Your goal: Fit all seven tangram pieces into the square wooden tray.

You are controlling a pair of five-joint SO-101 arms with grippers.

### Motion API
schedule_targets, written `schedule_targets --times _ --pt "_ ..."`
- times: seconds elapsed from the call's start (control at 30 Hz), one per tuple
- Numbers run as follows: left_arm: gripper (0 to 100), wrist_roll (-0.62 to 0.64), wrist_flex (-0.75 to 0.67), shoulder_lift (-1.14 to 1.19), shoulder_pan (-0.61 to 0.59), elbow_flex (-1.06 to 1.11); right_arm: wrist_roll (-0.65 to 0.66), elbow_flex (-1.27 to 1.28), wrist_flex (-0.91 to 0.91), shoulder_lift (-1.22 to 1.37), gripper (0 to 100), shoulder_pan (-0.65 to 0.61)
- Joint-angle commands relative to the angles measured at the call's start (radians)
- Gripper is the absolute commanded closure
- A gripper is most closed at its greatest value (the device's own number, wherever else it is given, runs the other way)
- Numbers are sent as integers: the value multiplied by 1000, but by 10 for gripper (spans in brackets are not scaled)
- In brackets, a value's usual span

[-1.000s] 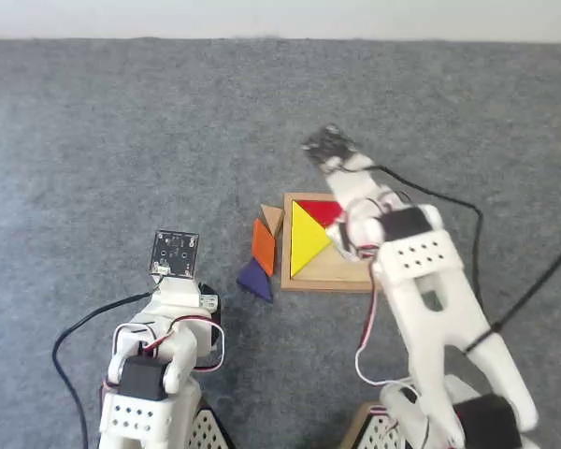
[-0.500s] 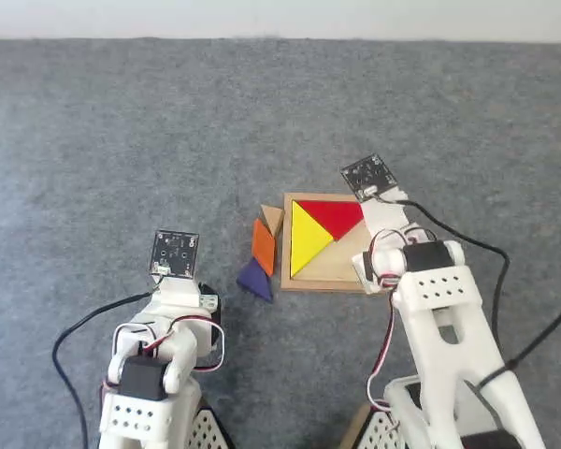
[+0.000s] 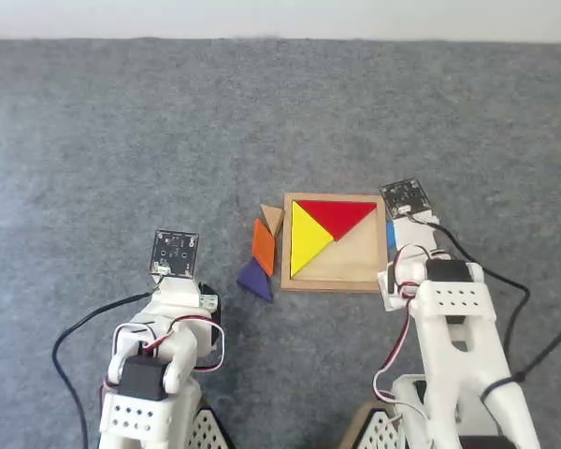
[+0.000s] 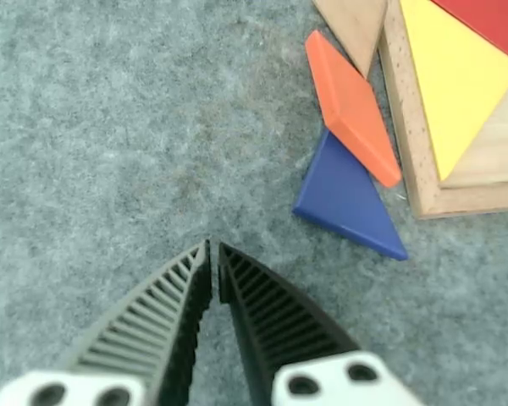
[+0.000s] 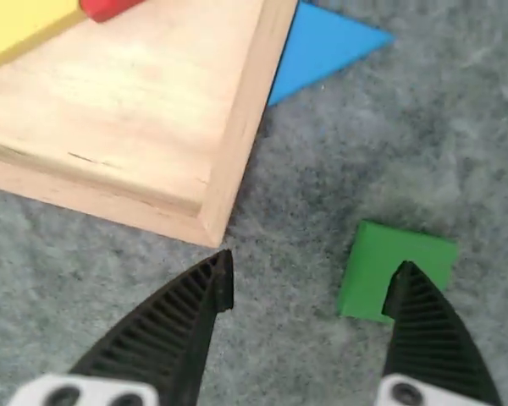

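The square wooden tray (image 3: 355, 259) is lying flat on the grey, felt-like bench (image 3: 122, 140), its pale grain showing across the bare half. Two large triangles are sitting inside it. The yellow triangle (image 3: 307, 238) is lying with its long edge along the tray's left wall and its apex pointing at the centre. The red triangle (image 3: 338, 215) is lying with its long edge along the far wall, apex also pointing inward.

Just outside the left wall, the orange parallelogram (image 4: 353, 108) is lying with its long axis roughly along the rim, and its near end is overlapping the dark blue triangle (image 4: 347, 200). An unpainted wooden triangle (image 4: 356, 25) is sitting beside the tray's far-left corner. On the other side, a light blue triangle (image 5: 317, 46) is touching the tray's right wall, and a green square (image 5: 395, 269) is lying near it on the felt.

The left claw (image 4: 214, 254) is hanging over bare felt, its ribbed black fingers almost closed together. The right claw (image 5: 313, 277) is standing wide apart and holding nothing, one tip near the tray's corner and the other at the green square's edge.
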Motion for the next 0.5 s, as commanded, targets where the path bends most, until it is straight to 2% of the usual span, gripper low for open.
schedule_targets --times 0.0,0.1,0.13,0.27,0.47 --pt "986 -8 -101 -21 -12 -12 -14 -5 -24 -39 713 -5" --pt "985 -34 -178 -21 -89 -15 -9 2 -25 -44 713 -5" --pt "985 -97 -198 -21 -117 -27 -9 2 -22 -44 713 -4" --pt "986 -477 -255 -17 -221 -113 -14 2 -25 -44 713 36" --pt "984 -476 -265 84 -130 -231 -18 -18 -22 -44 713 140"
